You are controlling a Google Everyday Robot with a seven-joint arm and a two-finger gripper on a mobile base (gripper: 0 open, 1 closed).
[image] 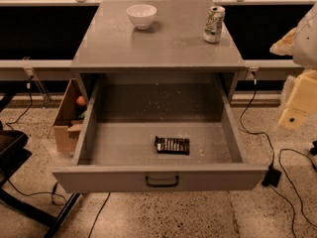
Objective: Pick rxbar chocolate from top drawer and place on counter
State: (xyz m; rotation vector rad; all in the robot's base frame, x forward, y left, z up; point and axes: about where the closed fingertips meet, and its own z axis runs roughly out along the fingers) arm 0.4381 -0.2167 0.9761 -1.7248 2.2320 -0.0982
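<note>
The rxbar chocolate [172, 145], a flat black bar with pale lettering, lies on the floor of the open top drawer [99, 178], slightly right of centre and near the front panel. The drawer is pulled fully out and has a black handle [161, 181]. The grey counter [163, 46] is above it. My gripper [296, 105] shows as pale cream-coloured parts at the right edge of the view. It is to the right of the drawer and well apart from the bar, and nothing is visibly held in it.
A white bowl [141, 15] and a green-and-white can [214, 24] stand at the back of the counter. A cardboard box [67, 118] with an orange item sits on the floor to the left. Black cables [277, 162] run on the right, and a black frame [20, 182] is at the left.
</note>
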